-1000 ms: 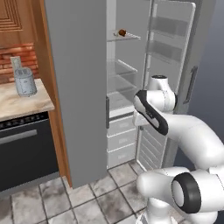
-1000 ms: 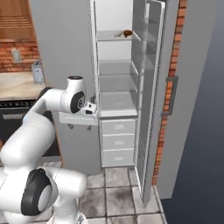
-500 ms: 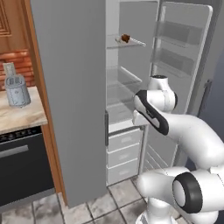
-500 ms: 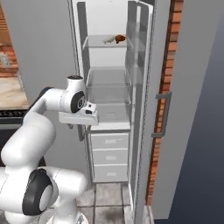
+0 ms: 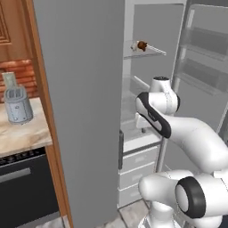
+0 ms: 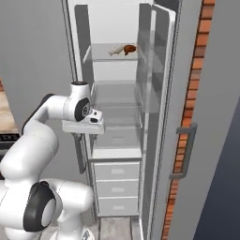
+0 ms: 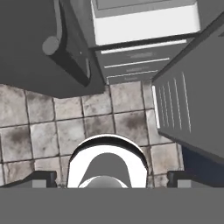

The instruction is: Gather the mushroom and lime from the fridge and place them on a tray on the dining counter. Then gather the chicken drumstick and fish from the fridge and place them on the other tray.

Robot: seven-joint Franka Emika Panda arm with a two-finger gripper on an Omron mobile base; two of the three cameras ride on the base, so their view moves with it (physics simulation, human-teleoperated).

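The pincer (image 7: 112,180) hangs spread wide and empty, pointing down at the floor tiles (image 7: 65,127) in front of the fridge (image 6: 117,117). Over the last second the base has rolled closer, so the open fridge now stands larger and just ahead of the pincer. The chicken drumstick (image 6: 130,48) lies on a shelf well above it, beside a pale item, possibly the fish (image 6: 116,51). Reaching up seems next.

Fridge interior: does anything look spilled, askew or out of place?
Nothing stands out. The fridge stands open with its shelves level; the chicken drumstick lies beside a pale fish on the top shelf.
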